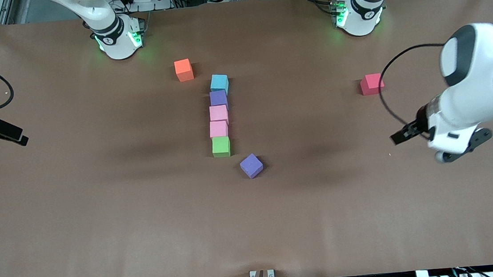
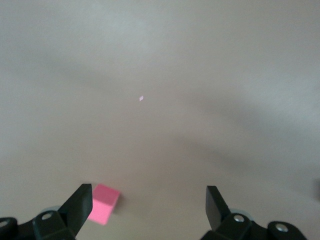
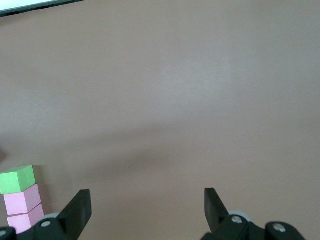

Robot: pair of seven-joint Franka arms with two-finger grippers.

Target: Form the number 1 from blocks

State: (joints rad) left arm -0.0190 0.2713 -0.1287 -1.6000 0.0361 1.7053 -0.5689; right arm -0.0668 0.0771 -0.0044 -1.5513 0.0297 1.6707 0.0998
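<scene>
Five blocks form a straight column mid-table: light blue, purple, pink, a second pink and green nearest the front camera. A loose purple block lies turned just past the green one. An orange block sits alone near the light blue end. The red block lies apart toward the left arm's end. My left gripper hangs open over bare table beside it. My right gripper waits open over the right arm's end, holding nothing.
The brown table mat spreads wide around the blocks. In the right wrist view the green block and both pink blocks show at the picture's edge. A black cable loops from the left arm above the red block.
</scene>
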